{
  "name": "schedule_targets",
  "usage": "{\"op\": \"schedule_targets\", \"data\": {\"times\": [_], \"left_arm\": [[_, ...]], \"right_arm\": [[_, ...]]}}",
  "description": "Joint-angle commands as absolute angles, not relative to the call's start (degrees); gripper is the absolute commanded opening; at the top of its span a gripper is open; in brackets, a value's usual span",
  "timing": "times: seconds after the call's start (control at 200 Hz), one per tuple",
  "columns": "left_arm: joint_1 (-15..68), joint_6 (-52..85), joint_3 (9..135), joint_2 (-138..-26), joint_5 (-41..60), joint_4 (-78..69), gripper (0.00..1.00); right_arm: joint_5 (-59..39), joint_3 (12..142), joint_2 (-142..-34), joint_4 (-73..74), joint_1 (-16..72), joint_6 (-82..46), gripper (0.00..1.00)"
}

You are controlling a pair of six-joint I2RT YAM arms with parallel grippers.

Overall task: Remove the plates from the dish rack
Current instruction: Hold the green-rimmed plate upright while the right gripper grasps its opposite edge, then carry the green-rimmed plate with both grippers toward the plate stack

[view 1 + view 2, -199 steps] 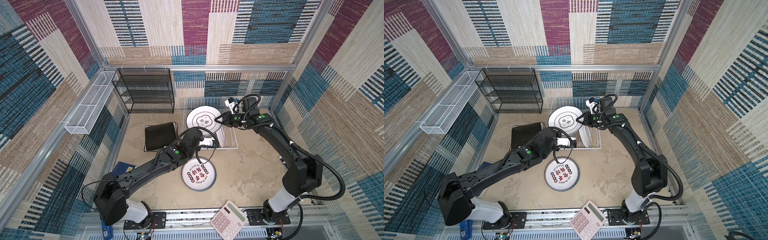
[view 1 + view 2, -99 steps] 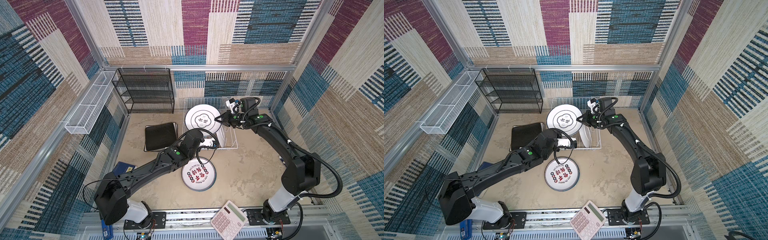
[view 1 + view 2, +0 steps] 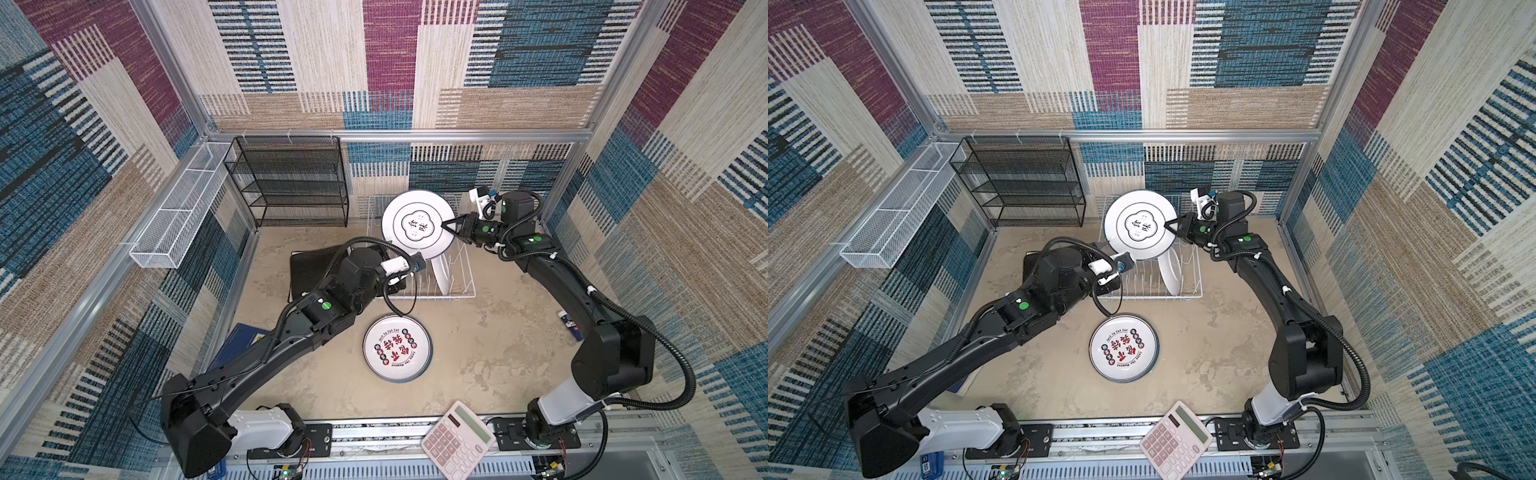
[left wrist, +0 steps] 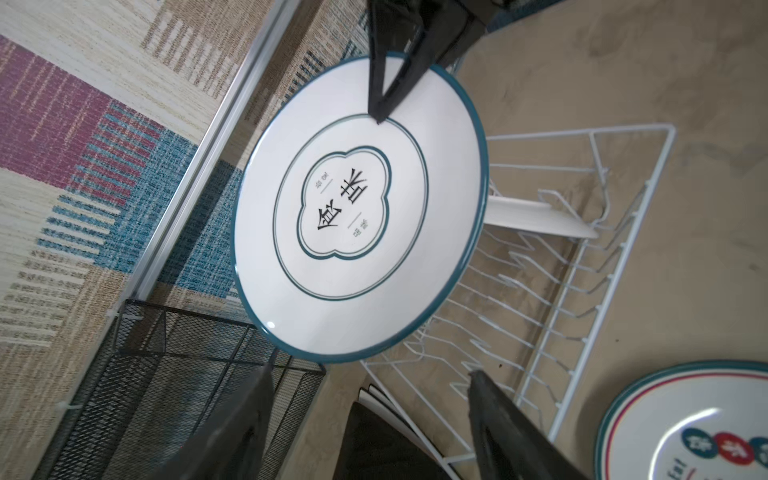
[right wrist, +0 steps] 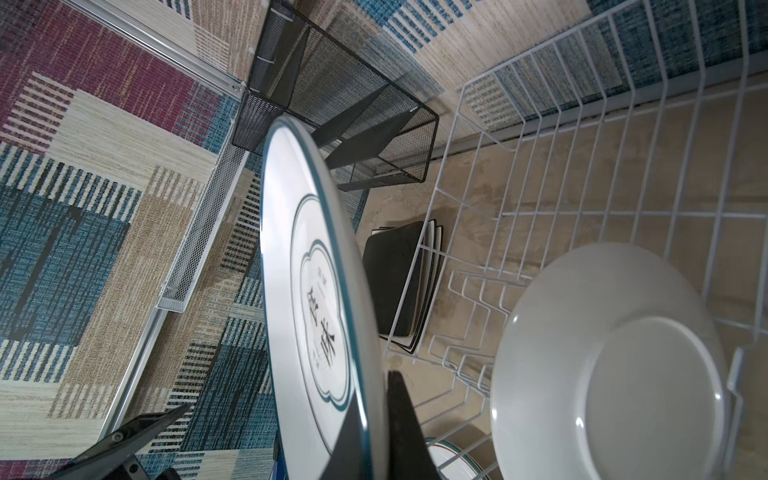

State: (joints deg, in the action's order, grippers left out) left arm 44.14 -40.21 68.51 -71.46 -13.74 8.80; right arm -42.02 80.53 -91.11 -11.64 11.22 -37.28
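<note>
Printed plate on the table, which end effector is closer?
Left. Left end effector is open at the rack, beyond the printed plate; the right end effector grips a raised plate farther back.

The raised plate (image 3: 417,224) carries the clearest writing: two large black Chinese characters, 食味, inside a teal four-lobed frame at its middle. In both top views they read upright. In the left wrist view the same plate (image 4: 353,203) shows them tilted, rising to the upper right, and the right wrist view catches them at a steep slant. Tiny characters sit above and below the pair, too small to read. The flat plate (image 3: 397,353) on the floor has bold red characters across its middle, ringed by small round badges and two arcs of fine Latin lettering, none of it sharp enough to read with certainty. The calculator (image 3: 457,438) has marks on its keys that are too small to make out.
</note>
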Motion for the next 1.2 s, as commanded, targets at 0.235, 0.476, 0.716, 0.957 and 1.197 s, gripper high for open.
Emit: {"op": "schedule_targets", "data": {"times": [0.235, 0.476, 0.716, 0.957, 1.197], "left_arm": [[24.8, 6.4, 74.7, -71.9, 23.1, 6.7, 0.76], [19.7, 23.6, 82.4, -84.2, 35.8, 9.3, 0.75], [19.3, 34.7, 85.8, -94.5, 43.4, 5.1, 0.68], [19.4, 35.6, 89.3, -99.2, 46.4, 8.6, 0.38], [19.4, 36.2, 88.7, -99.3, 48.3, 7.9, 0.04]], "right_arm": [[-42.5, 75.6, -87.6, -2.4, 11.1, -38.5, 0.0], [-42.4, 75.1, -87.0, -3.6, 11.1, -36.2, 0.0], [-44.5, 75.4, -87.5, -4.7, 11.1, -34.6, 0.0], [-45.3, 75.3, -87.8, -5.5, 11.1, -33.4, 0.0], [-46.4, 75.1, -88.7, -5.1, 11.1, -33.4, 0.02]]}}
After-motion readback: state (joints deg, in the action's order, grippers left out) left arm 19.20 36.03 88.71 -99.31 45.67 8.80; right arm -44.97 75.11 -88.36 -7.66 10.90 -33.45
